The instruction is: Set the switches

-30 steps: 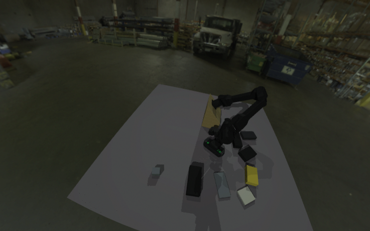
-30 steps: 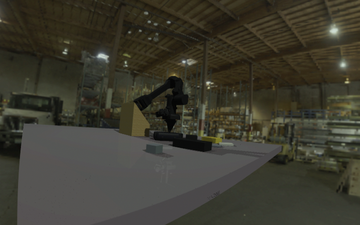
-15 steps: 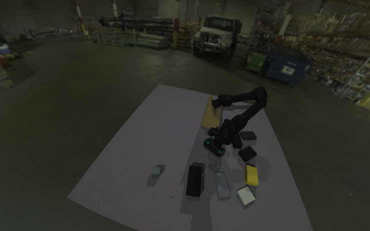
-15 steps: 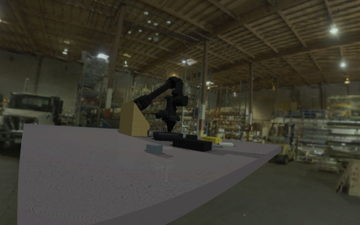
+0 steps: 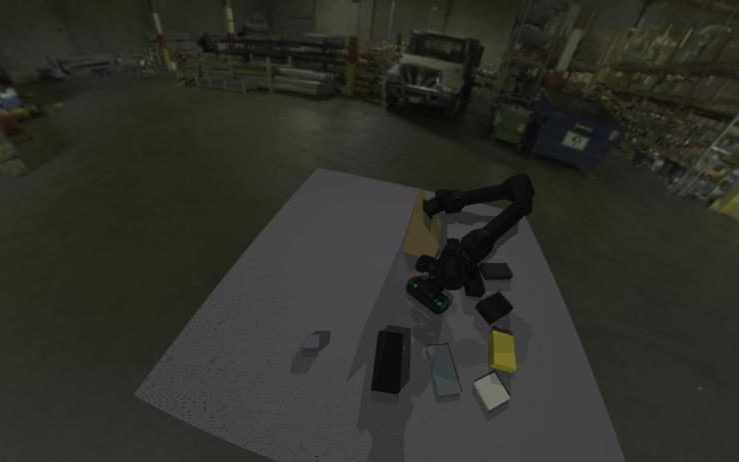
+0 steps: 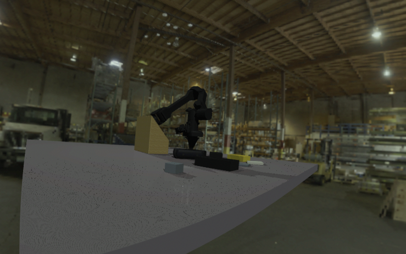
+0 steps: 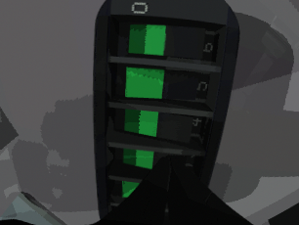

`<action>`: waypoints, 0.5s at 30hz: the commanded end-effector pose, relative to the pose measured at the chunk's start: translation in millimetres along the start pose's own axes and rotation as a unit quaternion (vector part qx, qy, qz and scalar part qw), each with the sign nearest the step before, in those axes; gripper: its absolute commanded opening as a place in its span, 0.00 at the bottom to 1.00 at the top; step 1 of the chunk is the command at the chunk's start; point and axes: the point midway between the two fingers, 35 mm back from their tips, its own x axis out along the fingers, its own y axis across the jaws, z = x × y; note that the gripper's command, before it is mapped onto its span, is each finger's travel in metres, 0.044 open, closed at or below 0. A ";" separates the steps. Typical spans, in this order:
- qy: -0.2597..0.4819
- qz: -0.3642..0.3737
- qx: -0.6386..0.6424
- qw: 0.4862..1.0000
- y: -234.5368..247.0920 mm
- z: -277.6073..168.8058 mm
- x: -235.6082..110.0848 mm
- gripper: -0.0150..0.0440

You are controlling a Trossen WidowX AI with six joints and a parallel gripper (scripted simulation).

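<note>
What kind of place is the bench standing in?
Most likely a warehouse: a truck is parked indoors, tall storage racks line one side, and a forklift stands beyond the bench.

One controller unit (image 5: 429, 295); five green rocker switches (image 7: 145, 84) visible; one gripper (image 7: 170, 191).

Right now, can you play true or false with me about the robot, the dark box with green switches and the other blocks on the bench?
1. The black gripper is shut and holds nothing. True.
2. The gripper points down over the dark grey controller unit with green rocker switches. True.
3. The controller unit lies upside down. False: its switches face up, the unit flat on the grey bench.
4. The yellow block sits on top of the long black block. False: they lie apart on the bench.
5. A tan wedge-shaped block stands near the arm. True.
</note>
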 end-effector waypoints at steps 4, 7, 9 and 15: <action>0.000 -0.005 0.001 1.000 -2.4 0.8 4.0 0.25; 0.000 -0.005 0.001 1.000 -2.4 0.8 4.4 0.25; 0.000 -0.005 0.001 1.000 -2.4 0.8 4.6 0.25; 0.000 -0.005 0.001 1.000 -2.4 0.8 5.4 0.25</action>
